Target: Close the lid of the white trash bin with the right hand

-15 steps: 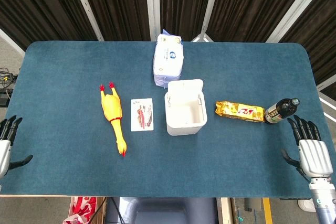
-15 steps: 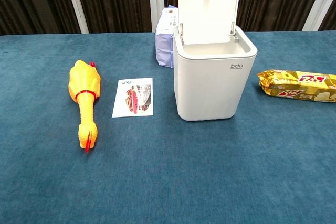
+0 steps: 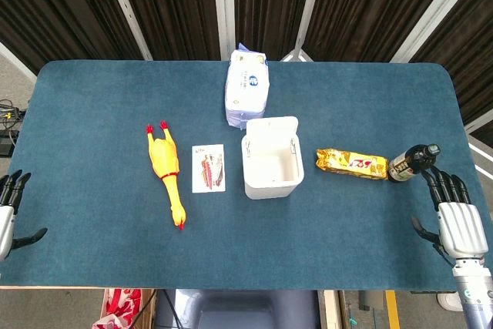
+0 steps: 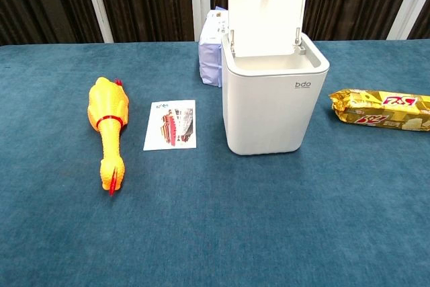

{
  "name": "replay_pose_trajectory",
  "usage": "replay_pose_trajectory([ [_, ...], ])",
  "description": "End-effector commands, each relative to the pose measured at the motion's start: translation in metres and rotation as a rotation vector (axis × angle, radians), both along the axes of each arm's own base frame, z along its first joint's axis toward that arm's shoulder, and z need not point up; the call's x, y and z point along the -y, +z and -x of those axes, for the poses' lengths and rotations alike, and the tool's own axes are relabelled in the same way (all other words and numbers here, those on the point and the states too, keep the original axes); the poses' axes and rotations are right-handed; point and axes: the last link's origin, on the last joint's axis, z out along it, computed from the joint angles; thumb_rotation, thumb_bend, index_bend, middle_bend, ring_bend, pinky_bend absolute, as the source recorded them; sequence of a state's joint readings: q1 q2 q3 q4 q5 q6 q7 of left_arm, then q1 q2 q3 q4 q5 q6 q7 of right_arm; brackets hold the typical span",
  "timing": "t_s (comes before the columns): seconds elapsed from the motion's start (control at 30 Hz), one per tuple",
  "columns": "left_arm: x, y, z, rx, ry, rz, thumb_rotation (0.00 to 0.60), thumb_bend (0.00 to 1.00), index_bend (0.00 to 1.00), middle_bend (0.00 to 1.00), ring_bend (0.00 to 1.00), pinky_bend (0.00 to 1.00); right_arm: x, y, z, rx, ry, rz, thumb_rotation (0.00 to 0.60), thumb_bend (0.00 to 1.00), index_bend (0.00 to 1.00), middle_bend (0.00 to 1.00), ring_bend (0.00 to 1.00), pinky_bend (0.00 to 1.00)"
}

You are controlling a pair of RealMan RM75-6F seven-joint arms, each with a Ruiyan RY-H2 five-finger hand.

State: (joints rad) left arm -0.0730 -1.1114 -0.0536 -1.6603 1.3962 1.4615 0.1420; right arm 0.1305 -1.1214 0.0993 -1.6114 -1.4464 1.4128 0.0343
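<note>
White plastic marks out the trash bin [image 3: 271, 157], standing at the centre of the head view on the blue desk [image 3: 92, 113]. Its lid [image 4: 264, 13] is swung up and back on its rear hinge, nearly upright in the chest view, so the mouth is fully exposed; closing it calls for a push from behind and above, down toward the bin's front edge.

At the lower right corner of the head view the right hand [image 3: 457, 219] hovers at the desk's near edge, fingers spread and extended, holding nothing. It is well apart from the bin, with a gold snack packet [image 3: 351, 163] and a dark bottle [image 3: 412, 162] lying between, so its reach likely has to pass over them. At the lower left edge the left hand [image 3: 8, 209] is only partly in frame, fingers apart and empty.

Left of the bin lie a printed card [image 3: 209, 167] and a yellow rubber chicken [image 3: 167, 172]; a tissue pack [image 3: 246, 87] sits just behind it.
</note>
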Motion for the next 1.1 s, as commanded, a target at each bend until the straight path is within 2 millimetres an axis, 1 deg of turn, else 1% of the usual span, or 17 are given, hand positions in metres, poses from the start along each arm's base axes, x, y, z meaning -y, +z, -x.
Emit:
replay_pose_trajectory([
  [0.03, 0.0, 0.001, 0.0, 0.007, 0.0, -0.003, 0.6, 0.0, 0.0, 0.0, 0.0, 0.0, 0.011, 0.005, -0.013, 0.087, 0.004, -0.024, 0.6, 0.35, 0.0, 0.0, 0.0, 0.0],
  [0.07, 0.0, 0.002, 0.0, 0.007, -0.002, -0.005, 0.6, 0.0, 0.0, 0.0, 0.0, 0.0, 0.017, 0.008, -0.018, 0.115, 0.008, -0.031, 0.6, 0.35, 0.0, 0.0, 0.0, 0.02],
  [0.13, 0.0, 0.002, 0.0, 0.011, -0.003, -0.007, 0.6, 0.0, 0.0, 0.0, 0.0, 0.0, 0.027, 0.015, -0.028, 0.141, 0.02, -0.032, 0.6, 0.35, 0.0, 0.0, 0.01, 0.12],
  [0.17, 0.001, 0.002, 0.0, 0.015, -0.003, -0.007, 0.6, 0.0, 0.0, 0.0, 0.0, 0.0, 0.034, 0.018, -0.035, 0.155, 0.028, -0.032, 0.6, 0.35, 0.0, 0.02, 0.07, 0.22],
  [0.2, 0.001, 0.002, 0.0, 0.019, -0.002, -0.006, 0.6, 0.0, 0.0, 0.0, 0.0, 0.0, 0.04, 0.022, -0.041, 0.164, 0.035, -0.033, 0.6, 0.35, 0.0, 0.09, 0.18, 0.34],
  [0.23, 0.001, 0.002, -0.001, 0.021, -0.002, -0.005, 0.6, 0.0, 0.0, 0.0, 0.0, 0.0, 0.048, 0.026, -0.05, 0.176, 0.048, -0.033, 0.6, 0.35, 0.0, 0.16, 0.27, 0.42],
  [0.27, 0.001, 0.002, -0.001, 0.021, -0.003, -0.004, 0.6, 0.0, 0.0, 0.0, 0.0, 0.0, 0.056, 0.03, -0.057, 0.187, 0.054, -0.034, 0.6, 0.35, 0.0, 0.27, 0.4, 0.52],
  [0.3, 0.001, 0.002, -0.001, 0.02, -0.004, -0.003, 0.6, 0.0, 0.0, 0.0, 0.0, 0.0, 0.065, 0.034, -0.066, 0.206, 0.063, -0.036, 0.6, 0.35, 0.0, 0.36, 0.5, 0.59],
  [0.37, 0.0, 0.002, -0.002, 0.021, -0.007, -0.005, 0.6, 0.0, 0.0, 0.0, 0.0, 0.0, 0.082, 0.041, -0.08, 0.233, 0.07, -0.044, 0.6, 0.35, 0.0, 0.45, 0.6, 0.67],
  [0.4, 0.0, 0.002, -0.002, 0.021, -0.008, -0.005, 0.6, 0.0, 0.0, 0.0, 0.0, 0.0, 0.087, 0.042, -0.084, 0.238, 0.07, -0.048, 0.6, 0.35, 0.0, 0.49, 0.64, 0.7],
  [0.53, -0.002, 0.0, -0.002, 0.035, 0.003, 0.001, 0.6, 0.0, 0.0, 0.0, 0.0, 0.0, 0.115, 0.051, -0.108, 0.247, 0.075, -0.08, 0.6, 0.36, 0.0, 0.59, 0.74, 0.76],
  [0.6, -0.003, -0.001, -0.002, 0.038, 0.011, 0.008, 0.6, 0.0, 0.0, 0.0, 0.0, 0.0, 0.126, 0.053, -0.121, 0.254, 0.072, -0.106, 0.6, 0.4, 0.0, 0.62, 0.77, 0.78],
  [0.7, -0.005, -0.002, -0.002, 0.047, 0.021, 0.016, 0.6, 0.0, 0.0, 0.0, 0.0, 0.0, 0.137, 0.053, -0.136, 0.266, 0.066, -0.141, 0.6, 0.49, 0.0, 0.65, 0.8, 0.79],
  [0.77, -0.006, -0.003, -0.002, 0.051, 0.024, 0.018, 0.6, 0.0, 0.0, 0.0, 0.0, 0.0, 0.145, 0.051, -0.147, 0.269, 0.064, -0.168, 0.6, 0.57, 0.0, 0.66, 0.8, 0.8],
  [0.87, -0.008, -0.003, -0.002, 0.052, 0.028, 0.022, 0.6, 0.0, 0.0, 0.0, 0.0, 0.0, 0.153, 0.045, -0.16, 0.276, 0.062, -0.205, 0.6, 0.62, 0.0, 0.66, 0.81, 0.79],
  [1.03, -0.01, -0.003, -0.001, 0.06, 0.033, 0.027, 0.6, 0.0, 0.0, 0.0, 0.0, 0.0, 0.167, 0.028, -0.184, 0.335, 0.029, -0.28, 0.6, 0.66, 0.0, 0.68, 0.82, 0.79],
  [1.1, -0.01, -0.003, -0.001, 0.063, 0.032, 0.03, 0.6, 0.0, 0.0, 0.0, 0.0, 0.0, 0.172, 0.023, -0.192, 0.34, 0.024, -0.298, 0.6, 0.67, 0.01, 0.68, 0.82, 0.79],
])
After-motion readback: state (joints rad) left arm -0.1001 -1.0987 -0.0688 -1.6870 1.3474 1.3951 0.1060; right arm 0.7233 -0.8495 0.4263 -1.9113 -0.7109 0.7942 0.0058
